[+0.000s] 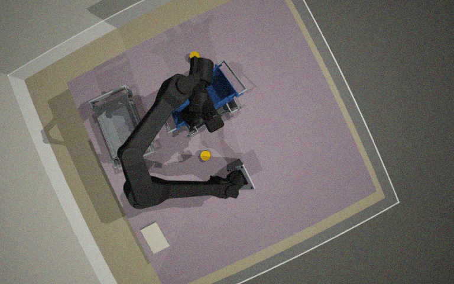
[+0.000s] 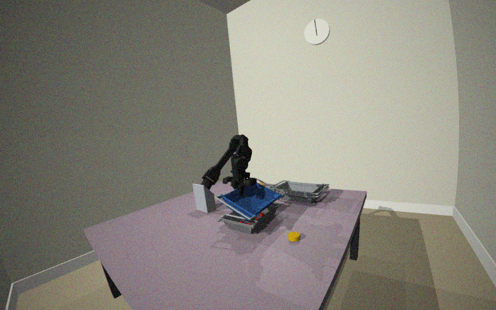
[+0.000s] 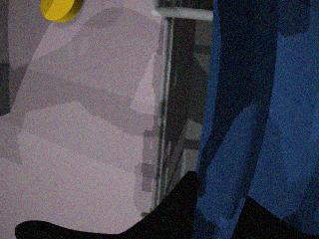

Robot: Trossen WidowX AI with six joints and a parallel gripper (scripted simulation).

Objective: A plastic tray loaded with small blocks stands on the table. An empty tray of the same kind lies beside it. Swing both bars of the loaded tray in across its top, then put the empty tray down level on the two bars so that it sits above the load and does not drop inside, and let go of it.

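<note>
The blue empty tray [image 1: 222,89] [image 2: 256,199] [image 3: 299,100] hangs tilted above the loaded tray, its near corner low in the exterior view. My gripper [image 2: 241,191] [image 3: 201,180] is shut on its side wall. The blue tray's own wire bars stick out past its ends. The grey loaded tray [image 1: 232,106] [image 2: 237,223] [image 3: 179,90] stands on the table, mostly covered, with red blocks [image 2: 260,216] showing inside. One wire bar [image 3: 186,13] reaches in across its top in the wrist view; the other is largely hidden. I cannot tell whether the blue tray touches the bars.
Another empty grey tray [image 1: 117,127] [image 2: 301,190] stands to one side. One yellow disc [image 1: 205,155] [image 3: 61,9] lies between the trays and the arm's base; another yellow disc [image 1: 194,54] [image 2: 294,236] lies beyond. A pale upright panel [image 2: 200,197] stands at the base. A cream block [image 1: 155,237] lies near an edge.
</note>
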